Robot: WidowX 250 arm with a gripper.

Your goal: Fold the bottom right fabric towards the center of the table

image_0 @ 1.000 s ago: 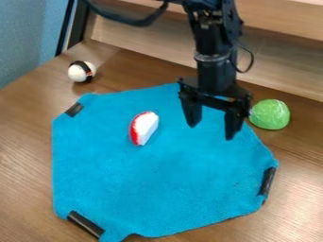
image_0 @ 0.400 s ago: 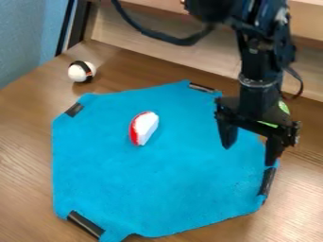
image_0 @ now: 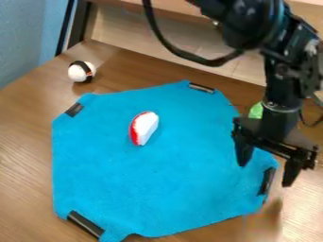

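Pincer is spread wide near 3 o'clock on the blue fabric, which is laid across the table. Probably light and floppy, so best pinched by the black strip, towards 4.

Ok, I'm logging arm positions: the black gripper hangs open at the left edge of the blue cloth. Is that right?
The side is wrong: the camera view shows the black gripper hanging open at the right edge of the blue cloth.
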